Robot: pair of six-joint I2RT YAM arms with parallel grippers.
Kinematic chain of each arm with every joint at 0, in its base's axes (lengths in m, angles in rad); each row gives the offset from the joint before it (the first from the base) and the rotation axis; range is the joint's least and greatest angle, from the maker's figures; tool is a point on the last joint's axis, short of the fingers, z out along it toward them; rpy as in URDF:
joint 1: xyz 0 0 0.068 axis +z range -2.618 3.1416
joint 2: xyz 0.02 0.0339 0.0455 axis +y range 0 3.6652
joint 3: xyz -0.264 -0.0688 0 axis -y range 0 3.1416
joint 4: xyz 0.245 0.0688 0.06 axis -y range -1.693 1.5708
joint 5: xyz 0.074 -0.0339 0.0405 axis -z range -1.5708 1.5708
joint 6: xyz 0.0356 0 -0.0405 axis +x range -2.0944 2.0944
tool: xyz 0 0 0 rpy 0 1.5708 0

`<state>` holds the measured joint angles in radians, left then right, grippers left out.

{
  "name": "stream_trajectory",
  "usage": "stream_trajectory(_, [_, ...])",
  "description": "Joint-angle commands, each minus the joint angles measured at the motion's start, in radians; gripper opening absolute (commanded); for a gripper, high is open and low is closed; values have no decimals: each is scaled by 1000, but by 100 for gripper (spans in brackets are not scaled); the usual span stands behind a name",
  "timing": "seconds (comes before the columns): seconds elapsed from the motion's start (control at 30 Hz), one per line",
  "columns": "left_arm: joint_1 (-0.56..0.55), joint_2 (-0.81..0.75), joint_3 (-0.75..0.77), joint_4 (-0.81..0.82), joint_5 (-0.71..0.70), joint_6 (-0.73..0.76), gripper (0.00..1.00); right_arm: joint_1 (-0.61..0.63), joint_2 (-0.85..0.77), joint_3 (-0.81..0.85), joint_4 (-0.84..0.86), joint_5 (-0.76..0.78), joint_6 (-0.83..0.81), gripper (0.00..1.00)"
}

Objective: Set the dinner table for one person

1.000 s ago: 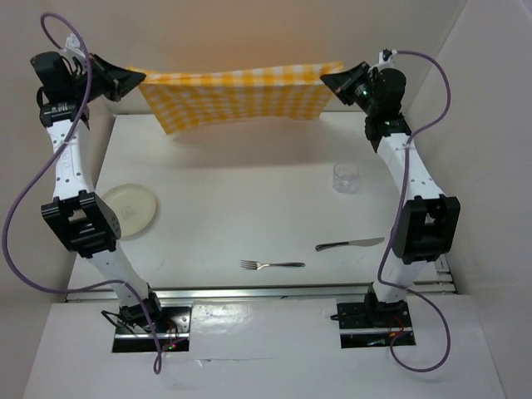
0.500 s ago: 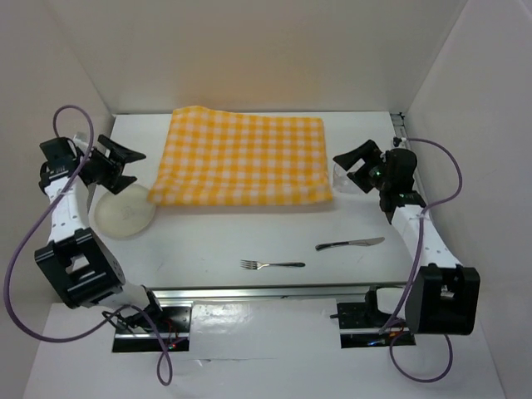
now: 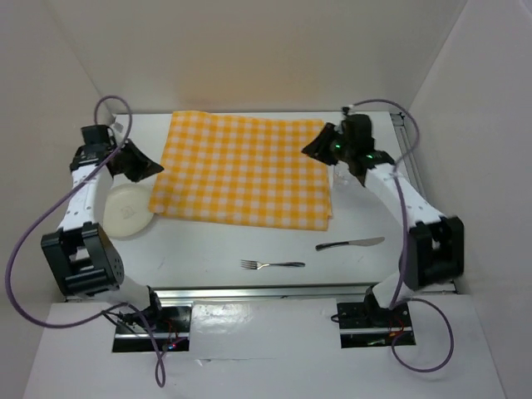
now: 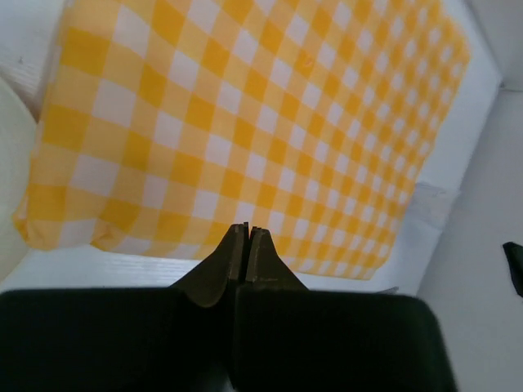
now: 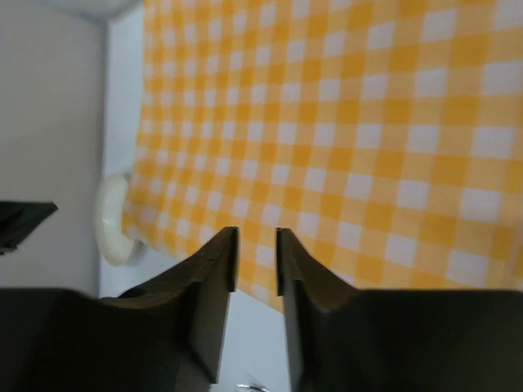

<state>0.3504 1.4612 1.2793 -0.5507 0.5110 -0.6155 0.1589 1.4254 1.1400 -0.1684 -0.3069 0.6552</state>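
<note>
Two end effectors work over one white table [image 3: 208, 245], which fills the middle of the top view.
- Left end effector [image 4: 248, 233]: fingers pressed together, nothing seen between them, at the cloth's left edge.
- Right end effector [image 5: 257, 245]: fingers a narrow slit apart, empty, above the cloth's upper right corner.
- Cloth [image 3: 245, 170]: flat, upper centre.
- Plate [image 3: 125, 209]: left, just beside the cloth's lower left corner.
- Glass [image 3: 341, 177]: right, partly hidden by the arm.
- Fork [image 3: 273, 265] and knife [image 3: 349, 244]: lower centre, apart.
</note>
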Motion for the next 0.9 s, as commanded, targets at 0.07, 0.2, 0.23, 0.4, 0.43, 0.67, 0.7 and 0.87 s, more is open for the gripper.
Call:
stream_trajectory(0.07, [-148,194,54,17,-248,31,0,235,361,253,-267,110,-108,29])
stream_trajectory(0.2, [-183,307,95,31,-364,10,0,281,503,317,-255,126,-71,28])
stream_trajectory(0.23, [-194,324,95,43,-373,10,0,281,526,329,-246,126,-62,28])
stream_trajectory(0.4, [-258,444,127,-20,-450,0,0,281,627,319,-266,199,-13,25])
stream_trajectory(0.43, [-267,453,127,-20,-460,0,0,281,627,298,-276,212,-2,24])
stream_trajectory(0.67, [-341,476,3,4,-485,-29,0,272,570,97,-253,272,50,21])
stream_trajectory(0.7, [-353,467,-12,5,-485,-29,0,272,545,77,-244,284,50,21])
stream_trajectory(0.87, [-389,383,-145,14,-509,-59,0,272,471,-32,-235,293,50,21])
